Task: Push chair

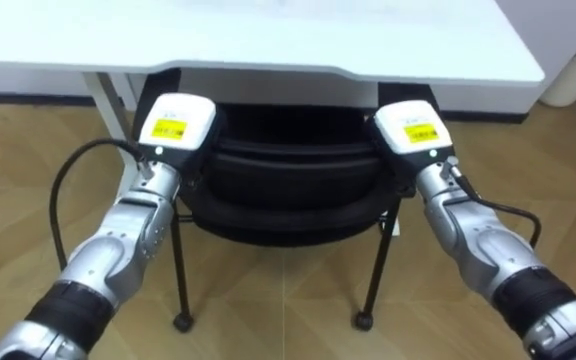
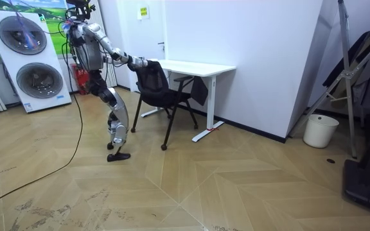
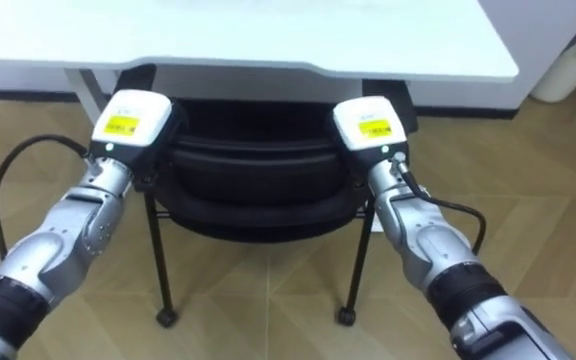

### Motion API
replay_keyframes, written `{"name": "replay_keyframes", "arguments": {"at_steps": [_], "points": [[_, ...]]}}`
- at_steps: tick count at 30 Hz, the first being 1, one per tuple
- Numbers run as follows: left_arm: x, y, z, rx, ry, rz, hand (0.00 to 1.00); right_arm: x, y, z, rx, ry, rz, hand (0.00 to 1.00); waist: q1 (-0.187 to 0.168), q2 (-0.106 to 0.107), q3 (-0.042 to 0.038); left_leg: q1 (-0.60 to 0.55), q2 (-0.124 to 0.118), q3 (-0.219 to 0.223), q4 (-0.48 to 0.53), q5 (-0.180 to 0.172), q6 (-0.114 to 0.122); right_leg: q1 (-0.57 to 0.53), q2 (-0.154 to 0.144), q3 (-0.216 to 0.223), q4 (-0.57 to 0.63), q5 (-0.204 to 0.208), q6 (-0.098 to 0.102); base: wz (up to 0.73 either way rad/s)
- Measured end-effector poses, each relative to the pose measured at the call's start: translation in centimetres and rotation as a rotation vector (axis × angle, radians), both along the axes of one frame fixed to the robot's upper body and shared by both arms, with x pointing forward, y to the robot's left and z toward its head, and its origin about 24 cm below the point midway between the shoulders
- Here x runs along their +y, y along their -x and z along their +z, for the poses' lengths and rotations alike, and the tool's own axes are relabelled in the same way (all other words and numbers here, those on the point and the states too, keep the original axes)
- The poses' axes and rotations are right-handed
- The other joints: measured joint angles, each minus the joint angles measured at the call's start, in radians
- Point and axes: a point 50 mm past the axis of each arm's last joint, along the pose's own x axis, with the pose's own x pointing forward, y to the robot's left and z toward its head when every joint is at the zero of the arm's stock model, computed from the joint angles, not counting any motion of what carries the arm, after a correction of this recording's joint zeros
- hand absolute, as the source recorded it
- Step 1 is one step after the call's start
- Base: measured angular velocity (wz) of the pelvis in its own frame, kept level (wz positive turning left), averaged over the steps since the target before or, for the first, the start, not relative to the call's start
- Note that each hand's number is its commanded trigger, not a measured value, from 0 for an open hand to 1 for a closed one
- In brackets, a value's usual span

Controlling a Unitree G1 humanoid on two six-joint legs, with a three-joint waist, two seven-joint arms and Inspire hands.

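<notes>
We stand close behind the black chair [image 1: 283, 215], leaning in with both arms stretched out, and its seat is partly tucked under the white tabletop [image 1: 268, 45] with the backrest [image 1: 288, 165] toward us. Our left hand [image 1: 176, 125] sits at the backrest's upper left corner and our right hand [image 1: 415, 128] at its upper right corner. We see the backs of both, but the fingers are hidden against the chair, so we cannot tell whether they curl over the rim or lie flat. The chair looks light to us: a thin dark frame on small round feet [image 1: 181, 321], which should slide on the wooden floor [image 1: 28, 140]. Whether those feet roll we cannot tell. The frame should be stiff, while the panel of the backrest may give, so the two top corners are the right hold. Pushed this high, the chair could tip if a foot catches, and uneven pressure would swing it toward a desk leg [image 1: 103, 95].
</notes>
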Motion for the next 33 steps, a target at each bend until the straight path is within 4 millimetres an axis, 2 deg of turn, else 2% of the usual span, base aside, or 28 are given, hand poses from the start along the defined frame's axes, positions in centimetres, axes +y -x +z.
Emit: {"name": "replay_keyframes", "arguments": {"at_steps": [1,2,3,4,6,7,9,10,13,17,23,24,25,26,27,33], "points": [[0.1,0.3,-0.5,0.012,0.006,0.009,1.0,0.1,0.1,-0.2,0.019,0.005,0.005,1.0,0.005,0.004,0.0006,-0.007,0.034,0.039,0.118,-0.024,0.021,0.029,-0.009,-0.037,0.007,-0.014,0.0,-0.19],[0.3,0.8,-1.1,0.025,0.01,0.018,1.0,0.3,0.3,-0.5,0.04,0.012,0.019,1.0,0.015,0.012,0.0002,-0.007,0.067,0.059,0.202,-0.035,0.031,0.067,-0.01,-0.07,0.006,-0.022,0.005,-0.27],[0.5,1.0,-1.2,0.028,0.013,0.023,1.0,0.4,0.3,-0.6,0.047,0.015,0.025,1.0,0.016,0.021,-0.0005,-0.009,0.076,0.061,0.211,-0.036,0.032,0.087,-0.009,-0.089,0.006,-0.025,0.009,0.0],[0.6,1.3,-1.6,0.04,0.012,0.027,1.0,0.4,0.5,-0.9,0.058,0.017,0.027,1.0,0.005,0.022,-0.0022,0.002,0.069,0.061,0.201,-0.037,0.033,0.109,-0.012,-0.11,0.003,-0.031,0.019,0.34],[0.5,1.3,-1.6,0.038,0.01,0.027,1.0,0.3,0.6,-1.0,0.058,0.016,0.025,1.0,-0.008,0.004,-0.001,0.023,0.046,0.06,0.147,-0.037,0.033,0.116,-0.024,-0.121,0.001,-0.036,0.027,0.47],[0.3,1.3,-1.6,0.038,0.008,0.025,1.0,0.2,0.6,-0.9,0.054,0.015,0.019,1.0,-0.01,0.002,0.0004,0.029,0.039,0.056,0.124,-0.038,0.032,0.117,-0.022,-0.121,-0.005,-0.036,0.026,0.35],[0.0,1.1,-1.3,0.024,0.011,0.019,1.0,0.1,0.6,-0.8,0.052,0.017,0.019,1.0,-0.009,0.006,-0.0014,0.033,0.034,0.048,0.1,-0.038,0.031,0.117,-0.017,-0.126,-0.014,-0.034,0.023,0.16],[-0.1,1.1,-1.3,0.02,0.013,0.02,1.0,0.1,0.5,-0.7,0.045,0.019,0.018,1.0,-0.005,0.007,-0.0017,0.044,0.021,0.047,0.068,-0.041,0.027,0.112,-0.018,-0.126,-0.019,-0.032,0.021,0.04],[-0.1,1.1,-1.2,0.015,0.02,0.022,1.0,-0.1,0.5,-0.3,0.027,0.03,0.024,1.0,0.005,0.019,-0.0055,0.068,0.012,0.042,-0.015,-0.041,0.02,0.102,-0.01,-0.128,-0.049,-0.018,0.014,-0.02],[-0.2,1.1,-1.3,0.021,0.032,0.029,1.0,-0.2,0.6,-0.1,0.014,0.048,0.031,1.0,0.005,0.034,-0.0087,0.095,-0.001,0.035,-0.082,-0.03,0.004,0.101,-0.008,-0.127,-0.075,0.001,0.017,-0.04],[-0.4,1.3,-1.5,0.022,0.036,0.025,1.0,-0.4,0.6,-0.2,0.009,0.047,0.027,1.0,0.006,0.036,-0.0092,0.124,-0.017,0.033,-0.141,-0.022,-0.004,0.103,-0.009,-0.112,-0.095,0.015,0.028,-0.02],[-0.4,1.3,-1.5,0.023,0.036,0.025,1.0,-0.5,0.6,-0.2,0.01,0.047,0.028,0.91,0.005,0.036,-0.0092,0.127,-0.018,0.033,-0.147,-0.018,-0.003,0.105,-0.008,-0.113,-0.1,0.018,0.029,0.0],[-0.5,1.3,-1.5,0.023,0.036,0.025,0.92,-0.5,0.6,-0.3,0.009,0.047,0.028,0.48,0.005,0.036,-0.009,0.132,-0.023,0.03,-0.162,-0.011,-0.003,0.106,-0.008,-0.113,-0.107,0.023,0.03,0.0],[-0.5,1.3,-1.5,0.023,0.036,0.025,0.64,-0.5,0.6,-0.3,0.008,0.047,0.028,0.0,0.003,0.035,-0.009,0.134,-0.026,0.028,-0.169,-0.007,-0.002,0.106,-0.009,-0.113,-0.108,0.025,0.031,0.07],[-0.5,1.3,-1.6,0.023,0.038,0.027,0.0,-0.5,0.6,-0.2,0.004,0.048,0.028,0.0,-0.001,0.034,-0.0088,0.138,-0.032,0.024,-0.184,0.002,-0.001,0.106,-0.011,-0.113,-0.114,0.027,0.033,0.05],[-0.6,1.1,-1.3,0.046,0.076,0.051,0.0,-0.6,0.4,-0.1,0.021,-0.004,-0.019,0.0,0.005,0.032,-0.0085,0.147,-0.035,0.023,-0.207,0.016,-0.001,0.104,-0.012,-0.112,-0.125,0.038,0.029,-0.01]]}}
